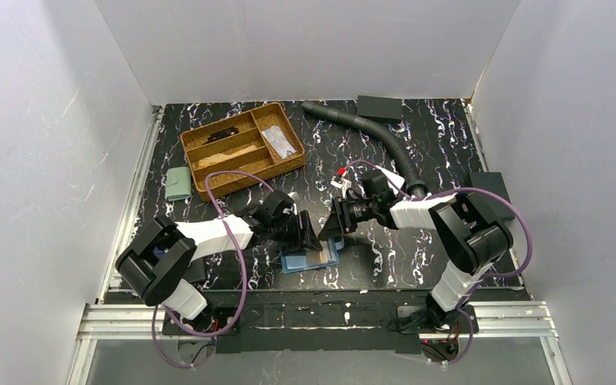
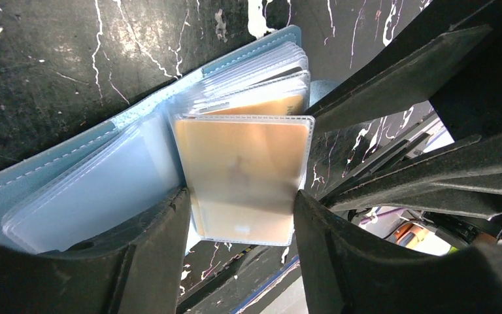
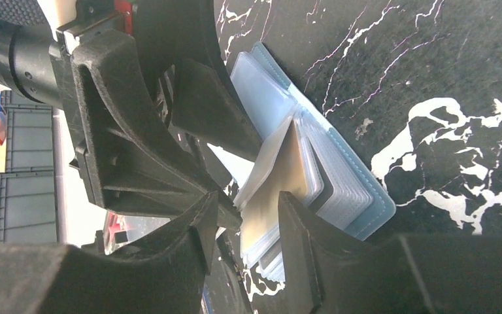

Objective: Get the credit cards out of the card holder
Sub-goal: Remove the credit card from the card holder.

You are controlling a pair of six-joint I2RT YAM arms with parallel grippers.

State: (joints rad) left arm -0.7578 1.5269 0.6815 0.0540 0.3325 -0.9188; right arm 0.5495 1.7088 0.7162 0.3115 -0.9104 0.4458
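Note:
The light blue card holder (image 1: pixel 311 261) lies open on the black marbled table, its clear sleeves fanned out (image 2: pixel 52 176) (image 3: pixel 366 190). One sleeve stands lifted with an orange-gold credit card (image 2: pixel 242 163) (image 3: pixel 281 176) inside it. My left gripper (image 1: pixel 311 234) (image 2: pixel 240 196) is closed on that sleeve, one finger against each side edge. My right gripper (image 1: pixel 326 228) (image 3: pixel 248 199) faces it from the right, jaws open. The sleeve's free edge rests against one right finger, with a gap to the other. Any other card in the sleeves is too blurred to make out.
A wooden divided tray (image 1: pixel 241 148) stands at the back left with a pale green pouch (image 1: pixel 179 183) beside it. A black corrugated hose (image 1: pixel 369 132) curves from the back toward the right arm. Black boxes sit at the back (image 1: pixel 379 107) and right (image 1: pixel 489 188).

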